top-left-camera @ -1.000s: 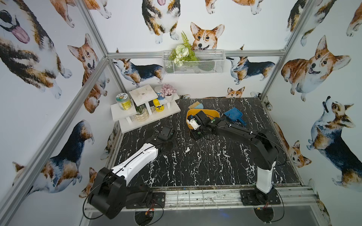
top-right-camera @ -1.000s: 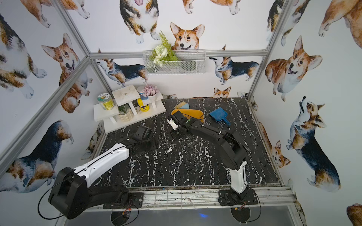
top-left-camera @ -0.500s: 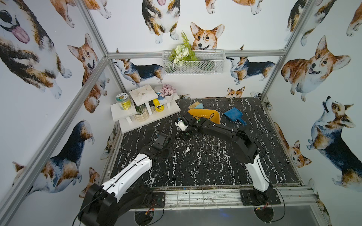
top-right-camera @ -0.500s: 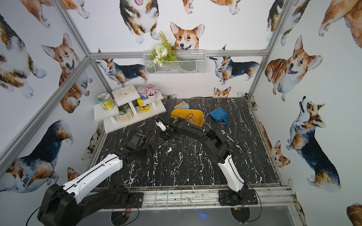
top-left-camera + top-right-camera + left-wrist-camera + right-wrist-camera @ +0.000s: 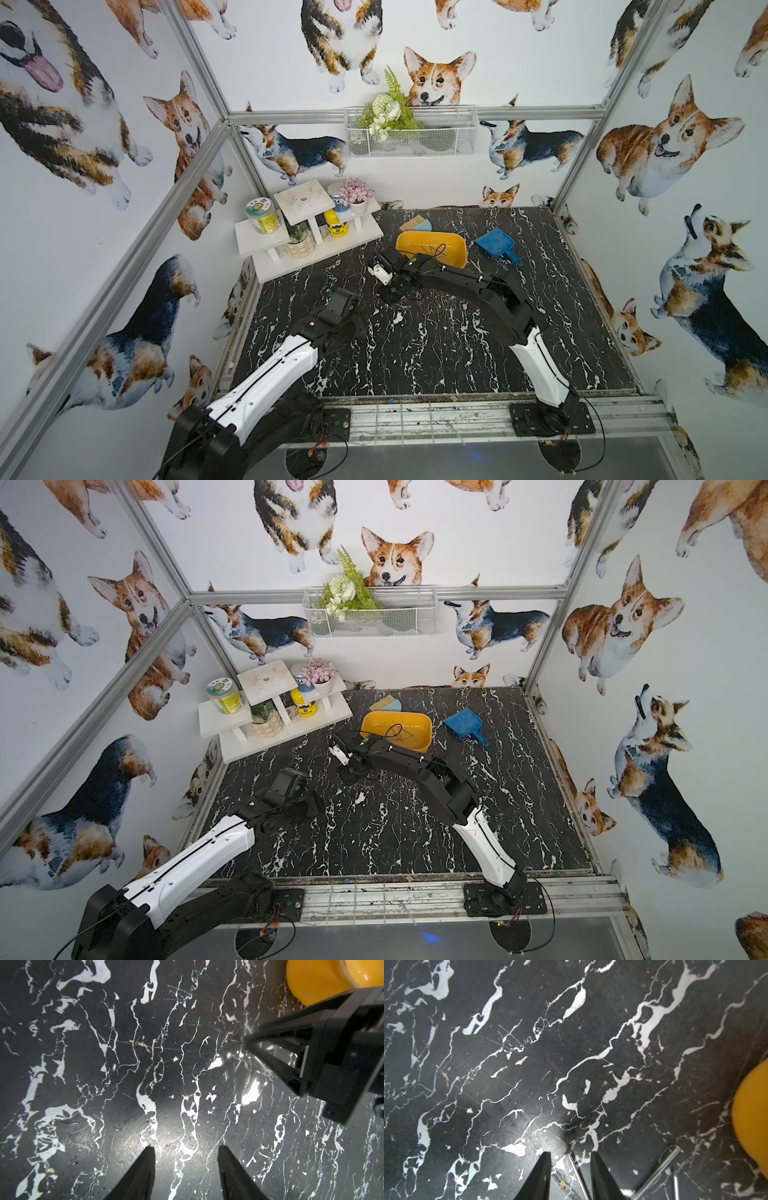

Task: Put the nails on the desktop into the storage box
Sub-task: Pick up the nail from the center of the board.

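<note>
The right gripper [image 5: 570, 1155] sits narrow around a nail [image 5: 577, 1172] on the desktop [image 5: 529, 1064]. The left gripper [image 5: 186, 1148] is wide and empty.

The left arm [image 5: 266, 386] starts from its base at the near left and leans toward the far side, with the white link low and slanted. The left wrist [image 5: 341, 302] is bent downward, so the left gripper [image 5: 187, 1148] points straight down. Its two fingers [image 5: 145, 1172] stand clearly apart. The right arm [image 5: 536, 361] starts at the near right and goes up to a raised right elbow [image 5: 513, 307]. From there the black forearm reaches far and to the left. The right gripper [image 5: 571, 1153] also points down, with the jaws parted by a narrower gap. It is farther and more to the right than the left gripper, near it but not touching.
</note>
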You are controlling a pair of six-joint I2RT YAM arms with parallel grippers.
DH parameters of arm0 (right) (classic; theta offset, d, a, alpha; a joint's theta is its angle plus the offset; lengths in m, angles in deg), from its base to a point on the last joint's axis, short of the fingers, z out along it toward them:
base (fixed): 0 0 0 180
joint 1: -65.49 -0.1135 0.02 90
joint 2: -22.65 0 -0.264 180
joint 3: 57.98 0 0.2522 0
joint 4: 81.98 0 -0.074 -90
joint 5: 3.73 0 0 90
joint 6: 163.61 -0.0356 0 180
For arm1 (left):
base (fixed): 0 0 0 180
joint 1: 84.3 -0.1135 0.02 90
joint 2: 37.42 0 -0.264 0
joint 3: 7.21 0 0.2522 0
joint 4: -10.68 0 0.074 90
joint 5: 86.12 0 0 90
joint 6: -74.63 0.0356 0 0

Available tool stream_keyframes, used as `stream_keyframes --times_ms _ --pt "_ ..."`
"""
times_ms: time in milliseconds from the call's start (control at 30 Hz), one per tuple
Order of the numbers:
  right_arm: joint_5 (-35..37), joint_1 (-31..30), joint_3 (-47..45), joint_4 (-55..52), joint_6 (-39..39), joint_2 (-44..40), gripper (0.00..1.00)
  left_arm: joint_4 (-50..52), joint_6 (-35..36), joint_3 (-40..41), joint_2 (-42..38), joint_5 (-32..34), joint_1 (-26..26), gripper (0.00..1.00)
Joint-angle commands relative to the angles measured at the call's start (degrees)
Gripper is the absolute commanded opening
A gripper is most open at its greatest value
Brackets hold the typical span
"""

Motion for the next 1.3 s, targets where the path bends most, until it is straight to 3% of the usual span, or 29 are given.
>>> stream_keyframes --times_ms 0,333,600,900,1267 --pt "1.20 -0.37 -0.19 -0.98 1.15 0.49 0.36 0.00 -0.16 0.12 -0.12 -0.09 -0.03 0.55" --pt "2.79 -0.66 0.55 -1.45 0.71 2.37 0.36 0.05 -0.16 0.57 -0.89 -0.23 -0.03 0.56" --pt "3.09 -1.04 0.44 -1.84 0.68 3.63 0.23 -0.22 -0.25 0.93 -1.17 -0.46 -0.03 0.56" --pt "4.45 -2.60 -0.58 -2.23 0.91 4.22 0.18 -0.31 -0.28 1.22 -1.63 -0.50 -0.03 0.56" --pt "6.57 -2.72 -3.88 -0.88 -0.85 2.08 0.26 -0.08 -0.55 1.30 -2.47 -0.64 -0.11 0.56"
